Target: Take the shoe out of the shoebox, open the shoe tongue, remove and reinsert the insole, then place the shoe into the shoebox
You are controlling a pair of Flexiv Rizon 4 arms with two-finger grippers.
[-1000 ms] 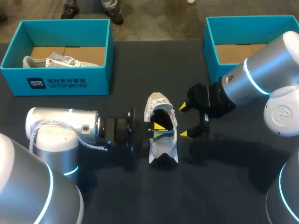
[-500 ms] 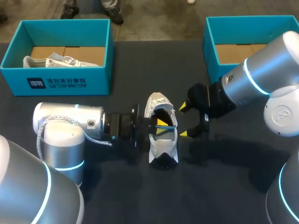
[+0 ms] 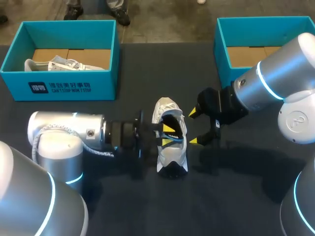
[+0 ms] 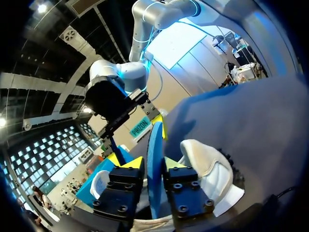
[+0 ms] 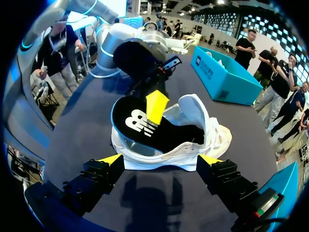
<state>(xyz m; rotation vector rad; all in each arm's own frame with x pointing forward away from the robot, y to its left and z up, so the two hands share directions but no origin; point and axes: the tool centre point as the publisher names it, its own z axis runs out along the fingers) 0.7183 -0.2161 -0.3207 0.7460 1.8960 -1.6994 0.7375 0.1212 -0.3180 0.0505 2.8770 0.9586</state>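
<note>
Gripping the insole (image 4: 154, 166), left gripper (image 3: 168, 135) has drawn back slightly.

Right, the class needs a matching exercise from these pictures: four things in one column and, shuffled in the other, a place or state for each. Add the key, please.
Things
1. left tool
2. right tool
3. left shoebox
4. white shoe

Places and states
A. open, beside the white shoe, not touching it
B. lies on the table between the two tools
C. shut on the insole
D. holds a second shoe

Pairs: 1-C, 2-A, 3-D, 4-B
</note>
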